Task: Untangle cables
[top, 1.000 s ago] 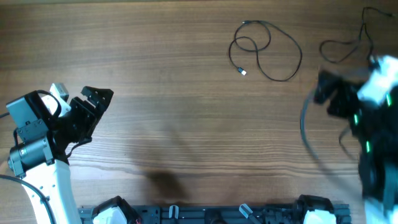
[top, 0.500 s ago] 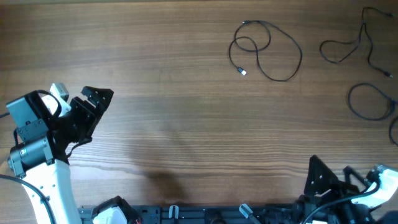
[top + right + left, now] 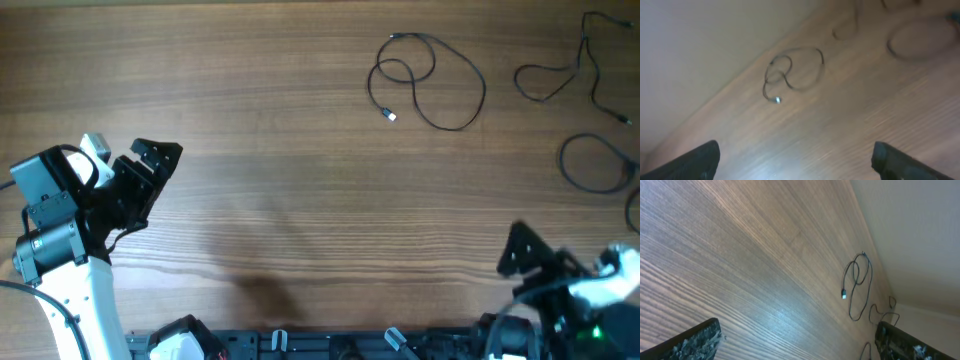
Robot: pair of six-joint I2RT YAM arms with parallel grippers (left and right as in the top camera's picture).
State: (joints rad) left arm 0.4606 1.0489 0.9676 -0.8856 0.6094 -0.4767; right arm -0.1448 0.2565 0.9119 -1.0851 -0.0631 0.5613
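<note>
Over the table (image 3: pixel 300 150), left pincer (image 3: pixel 797 327) and right pincer (image 3: pixel 795 146) both gape wide, empty, well apart from the cables (image 3: pixel 436 60).

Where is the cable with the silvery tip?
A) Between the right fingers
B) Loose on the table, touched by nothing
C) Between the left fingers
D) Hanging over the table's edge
B: the cable lies in loose loops on the table, and nothing touches it.
</note>
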